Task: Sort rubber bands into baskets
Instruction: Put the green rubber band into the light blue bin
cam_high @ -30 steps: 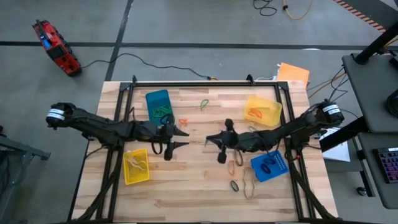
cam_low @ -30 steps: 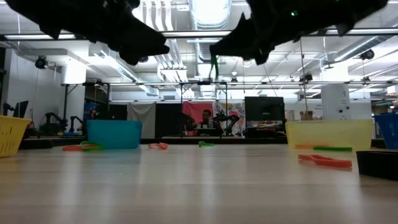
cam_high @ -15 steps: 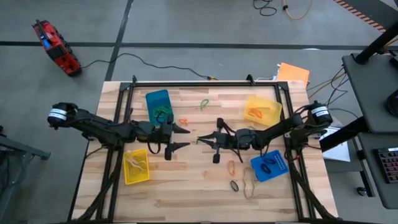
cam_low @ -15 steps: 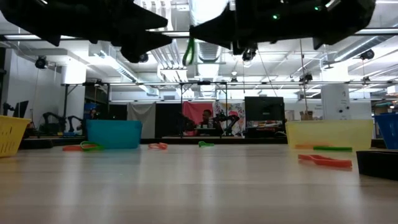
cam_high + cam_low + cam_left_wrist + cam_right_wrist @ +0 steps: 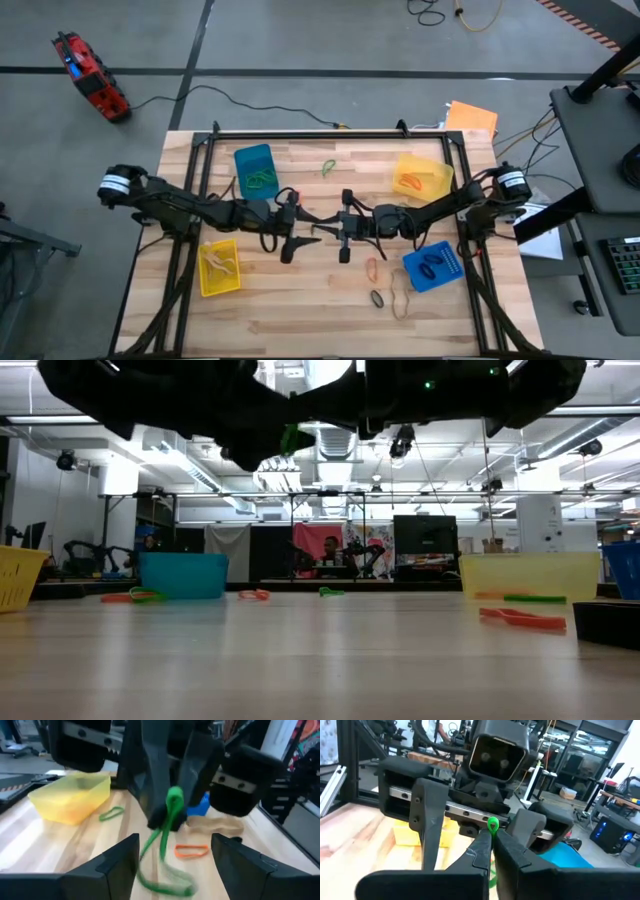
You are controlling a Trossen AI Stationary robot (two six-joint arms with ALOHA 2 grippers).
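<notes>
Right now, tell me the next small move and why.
Probably close the left gripper on the green rubber band. The right gripper, shut on it, holds it hanging above the table between the left gripper's open fingers, so a handover looks ready.

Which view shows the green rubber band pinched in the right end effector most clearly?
The left wrist view: the green rubber band hangs from the shut right end effector, loop visible. The right wrist view shows only its top; the low view a green sliver; the high view barely anything.
</notes>
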